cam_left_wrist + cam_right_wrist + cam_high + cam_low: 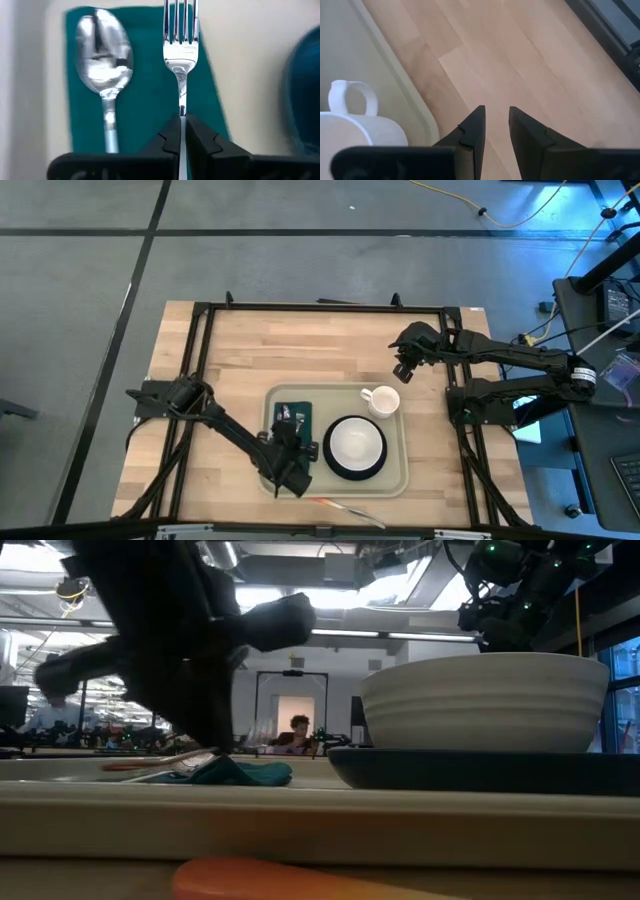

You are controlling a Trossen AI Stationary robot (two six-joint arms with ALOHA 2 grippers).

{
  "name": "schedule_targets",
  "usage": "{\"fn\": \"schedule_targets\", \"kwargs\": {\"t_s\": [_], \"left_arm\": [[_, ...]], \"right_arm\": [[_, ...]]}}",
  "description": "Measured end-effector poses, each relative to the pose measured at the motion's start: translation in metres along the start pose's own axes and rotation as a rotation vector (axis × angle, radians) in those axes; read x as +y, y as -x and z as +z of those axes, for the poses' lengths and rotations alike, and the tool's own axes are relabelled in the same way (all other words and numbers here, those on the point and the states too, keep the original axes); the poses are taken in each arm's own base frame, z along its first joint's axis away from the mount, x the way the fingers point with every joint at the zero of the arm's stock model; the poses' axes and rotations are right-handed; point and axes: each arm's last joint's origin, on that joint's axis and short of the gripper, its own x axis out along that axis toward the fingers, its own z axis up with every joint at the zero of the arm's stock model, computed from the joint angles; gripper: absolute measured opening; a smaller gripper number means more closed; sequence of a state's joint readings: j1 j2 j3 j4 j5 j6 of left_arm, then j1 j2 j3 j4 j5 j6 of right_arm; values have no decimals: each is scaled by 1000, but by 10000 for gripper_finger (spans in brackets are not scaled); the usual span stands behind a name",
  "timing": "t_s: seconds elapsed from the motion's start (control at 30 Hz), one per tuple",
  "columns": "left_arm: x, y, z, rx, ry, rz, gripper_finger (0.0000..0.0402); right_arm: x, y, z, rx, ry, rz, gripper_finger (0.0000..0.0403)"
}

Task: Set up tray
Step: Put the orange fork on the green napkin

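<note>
The beige tray point(390, 478) lies at the table's near middle. On it lie a dark green napkin point(145, 90), a white bowl point(355, 442) on a dark plate point(480, 768), and a white mug point(381, 401) at its far right corner. A spoon point(104, 55) lies on the napkin. My left gripper point(182, 120) is over the tray's near left part, shut on a fork point(181, 50) that points along the napkin's right edge. My right gripper point(496, 112) hovers open above bare wood just past the tray's far right corner, beside the mug point(350, 120). My left gripper pinches the fork's handle point(182, 111) just behind the neck, between its two fingers. The fingers lie along the fork, with its tines pointing away from them toward the table's far side. Whether the fork rests on the napkin or is lifted, I cannot tell.
An orange-handled utensil point(340, 506) lies on the wood by the table's near edge, just outside the tray; in the low view it shows as an orange shape point(300, 880). Black frame rails run along the table's sides. Bare wood lies on the far half.
</note>
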State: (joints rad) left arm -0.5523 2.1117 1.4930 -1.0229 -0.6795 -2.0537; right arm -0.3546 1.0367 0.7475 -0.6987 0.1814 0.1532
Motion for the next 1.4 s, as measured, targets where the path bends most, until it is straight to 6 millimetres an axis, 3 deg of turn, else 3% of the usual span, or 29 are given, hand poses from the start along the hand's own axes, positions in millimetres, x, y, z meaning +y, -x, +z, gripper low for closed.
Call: {"fn": "schedule_targets", "kwargs": {"t_s": [0.57, 1.4], "left_arm": [[16, -14, -7, 26, 94, 55, 11], [10, -18, -4, 72, 151, 54, 14]], "right_arm": [[0, 0, 0, 1, 2, -1, 90], [0, 0, 0, 3, 27, -2, 90]]}}
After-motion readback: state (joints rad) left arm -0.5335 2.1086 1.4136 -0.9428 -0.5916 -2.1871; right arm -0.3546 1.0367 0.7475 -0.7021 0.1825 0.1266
